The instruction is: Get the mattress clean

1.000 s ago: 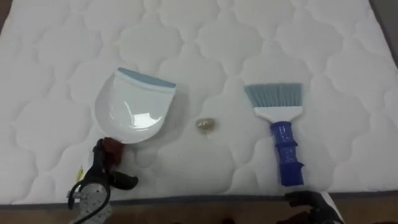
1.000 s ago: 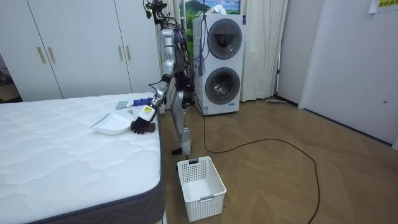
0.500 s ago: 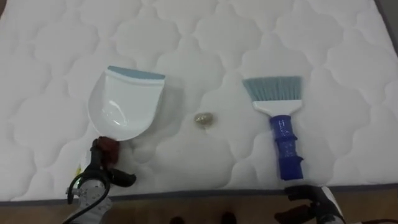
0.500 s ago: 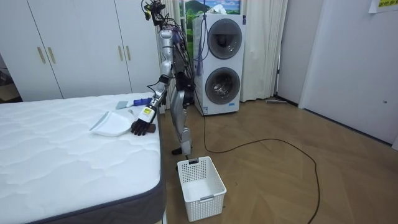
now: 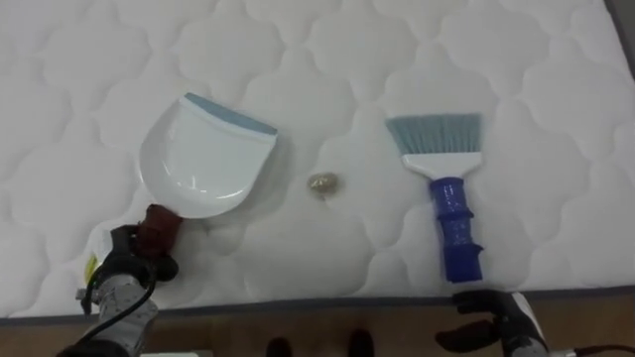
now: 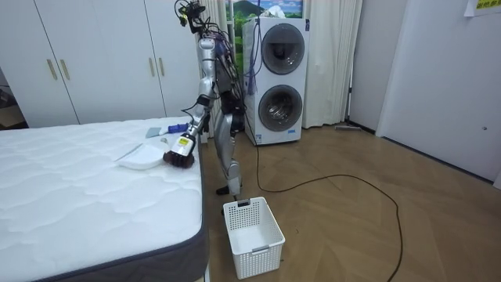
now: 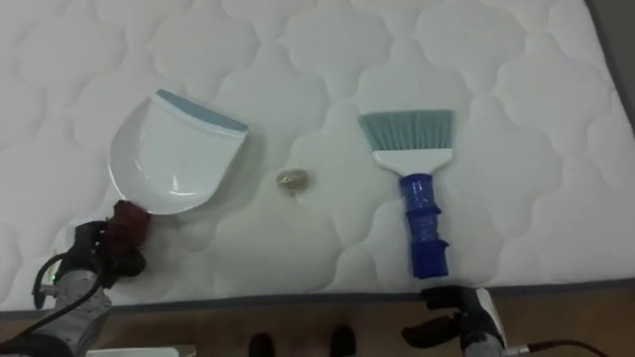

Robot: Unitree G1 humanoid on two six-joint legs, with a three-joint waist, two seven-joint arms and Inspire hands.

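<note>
White dustpan left; small tan scrap between; blue-handled brush right; all on quilted white mattress

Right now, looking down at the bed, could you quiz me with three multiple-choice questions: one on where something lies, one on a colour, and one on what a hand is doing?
1. Where is the small beige scrap?
A) on the mattress, between the dustpan and the brush
B) inside the dustpan
C) on a pillow

2. What colour is the brush's handle?
A) red
B) green
C) blue

3. What is the left hand doing?
A) lying flat on the mattress
B) its fingers are curled round the dustpan's handle
C) holding the brush

Answers:
1. A: the scrap lies on bare quilting, touching neither tool.
2. C: the handle below the grey-blue bristles is blue.
3. B: its fingers wrap the dustpan's reddish handle. The brush lies unheld, with the right hand apart from it, below the mattress edge.
</note>
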